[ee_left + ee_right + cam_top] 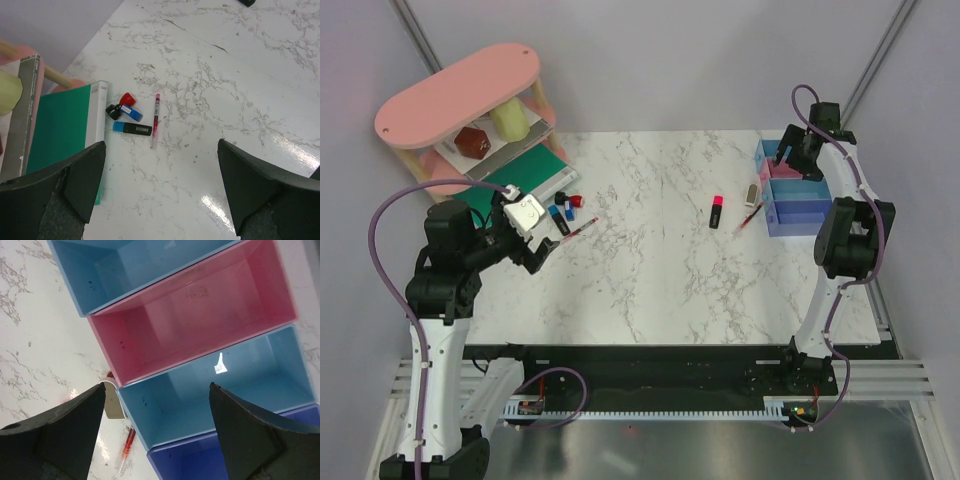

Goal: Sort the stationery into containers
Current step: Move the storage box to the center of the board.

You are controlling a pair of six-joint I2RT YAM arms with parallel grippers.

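On the table's left lies a cluster of stationery: a red piece [128, 98], a blue piece [131, 113], a black marker with a blue end [132, 129] and a thin pink-red pen [155, 121]. My left gripper [161, 145] hangs open above bare marble just short of them. Near the right side lie a black marker with a pink-red cap [717, 211], a thin red pen [127, 442] and a beige block [114, 405]. The containers stand in a row: light blue [140, 265], pink [200, 315], light blue [230, 390], violet-blue [200, 465]. My right gripper [157, 386] hovers open over them, holding nothing.
A flat green board [60, 130] lies left of the cluster, against a pink oval tiered shelf [455, 95] holding a brown and a yellow-green object. The beige block touches the outer wall of the bins. The table's right edge runs just beyond the bins.
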